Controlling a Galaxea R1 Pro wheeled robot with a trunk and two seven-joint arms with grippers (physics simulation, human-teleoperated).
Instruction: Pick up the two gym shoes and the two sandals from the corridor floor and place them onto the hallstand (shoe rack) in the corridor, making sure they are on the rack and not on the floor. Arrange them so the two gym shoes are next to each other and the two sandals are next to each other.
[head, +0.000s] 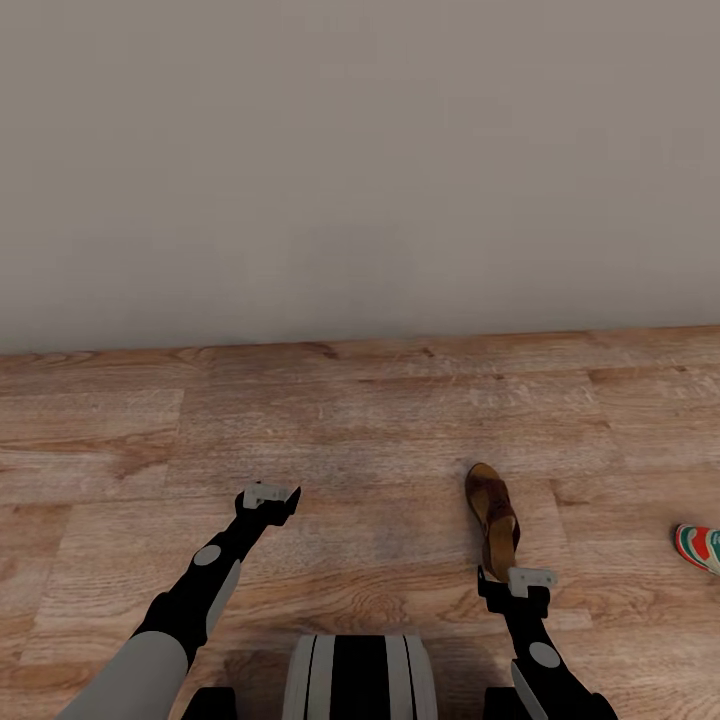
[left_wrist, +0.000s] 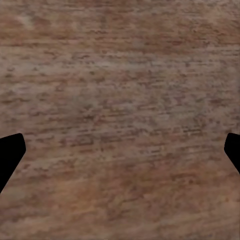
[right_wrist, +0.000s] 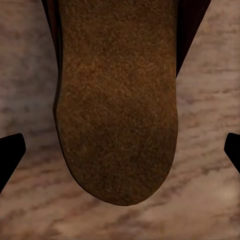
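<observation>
a dark brown sandal (head: 492, 518) lies flat on the wood-plank corridor floor (head: 380, 440), right of the robot's middle line, its length running from near to far. its near end reaches up to the right tool (head: 517, 583), which hangs over that end. in the right wrist view the sandal's tan insole (right_wrist: 117, 105) sits between the two black fingertips (right_wrist: 10, 152), which stand wide apart at the picture's edges and touch nothing, so the right tool is spread with the shoe's rounded end centred beneath it.

at the far right edge of the head view part of a gym shoe (head: 700, 546) shows on the floor, white with green stripes and a red-orange patch, well apart from the sandal.

the left tool (head: 268, 497) hovers over bare planks to the left, well apart from both shoes. its wrist view shows floor grain (left_wrist: 120, 110) with the dark fingertips (left_wrist: 9, 152) far apart at either side, so it is spread too.

a plain grey wall (head: 360, 160) rises beyond the floor's far edge.
</observation>
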